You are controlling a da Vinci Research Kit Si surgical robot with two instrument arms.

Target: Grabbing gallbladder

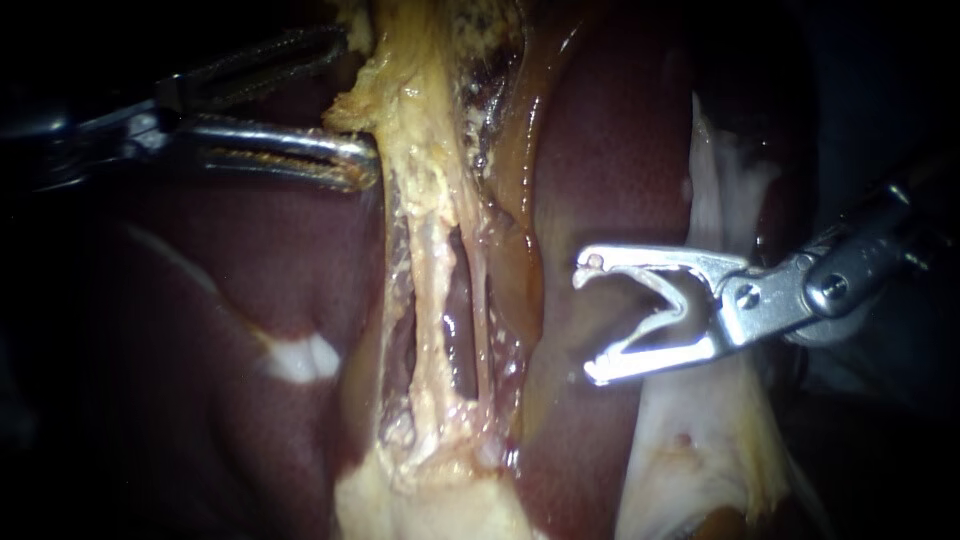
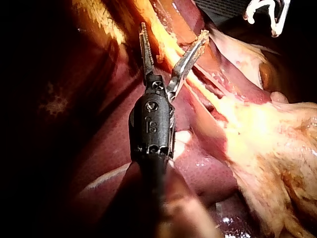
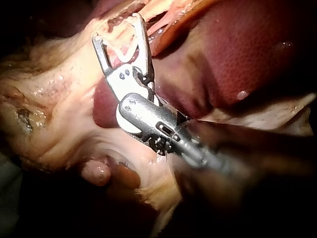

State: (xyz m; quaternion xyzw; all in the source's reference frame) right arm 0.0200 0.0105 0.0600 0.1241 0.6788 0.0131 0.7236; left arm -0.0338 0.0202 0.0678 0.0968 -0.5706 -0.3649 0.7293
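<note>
— Left instrument (image 1: 360, 100): state?
— It enters at the endoscope view's upper left. Jaws are spread and straddle the edge of the yellow gallbladder (image 1: 410, 70) tissue at upper centre. No pinch established.
— Right instrument (image 1: 588, 325)?
— Centre right, jaws spread and holding an open white clip, over the liver (image 1: 620, 150).
— Handling?
— Judged soft, wet, slippery and liable to tear. Take a full bite on the thick yellow edge, clear of the two thin tubes (image 1: 432, 300) below it.
— Differences between views?
— The left wrist view shows the left instrument (image 2: 173, 32) with the yellow strand lying between its jaws, which the endoscope leaves doubtful. Only the endoscope shows the tubes plainly. The right wrist view confirms the right instrument (image 3: 118, 29) holds a clip.
</note>
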